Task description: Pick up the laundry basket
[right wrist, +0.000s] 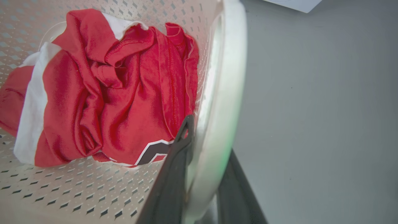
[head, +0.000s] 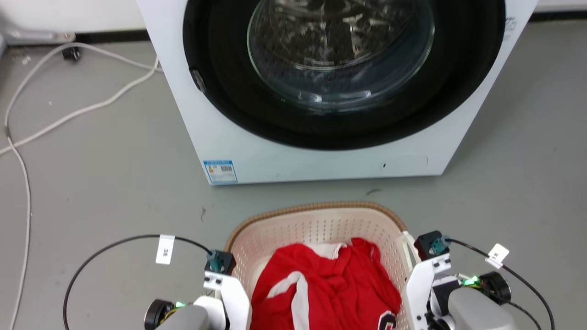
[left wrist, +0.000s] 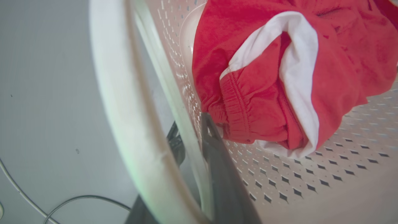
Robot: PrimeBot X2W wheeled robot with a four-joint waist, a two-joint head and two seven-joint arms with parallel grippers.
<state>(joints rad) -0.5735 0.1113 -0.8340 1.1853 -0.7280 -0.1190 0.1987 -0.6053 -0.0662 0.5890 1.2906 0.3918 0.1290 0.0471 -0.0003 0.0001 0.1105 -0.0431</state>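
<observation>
The left gripper [left wrist: 190,126] is narrowed onto the left side wall of the laundry basket [head: 321,207], one finger inside against the perforations and one outside. The right gripper [right wrist: 209,140] pinches the white right-side handle [right wrist: 225,93] the same way. The basket sits on the grey floor [head: 114,174] between both arms, holding a crumpled red and white garment [head: 330,279]. Beyond it stands the white washer [head: 257,151], its round door shut. White cables [head: 91,107] trail across the floor at far left.
</observation>
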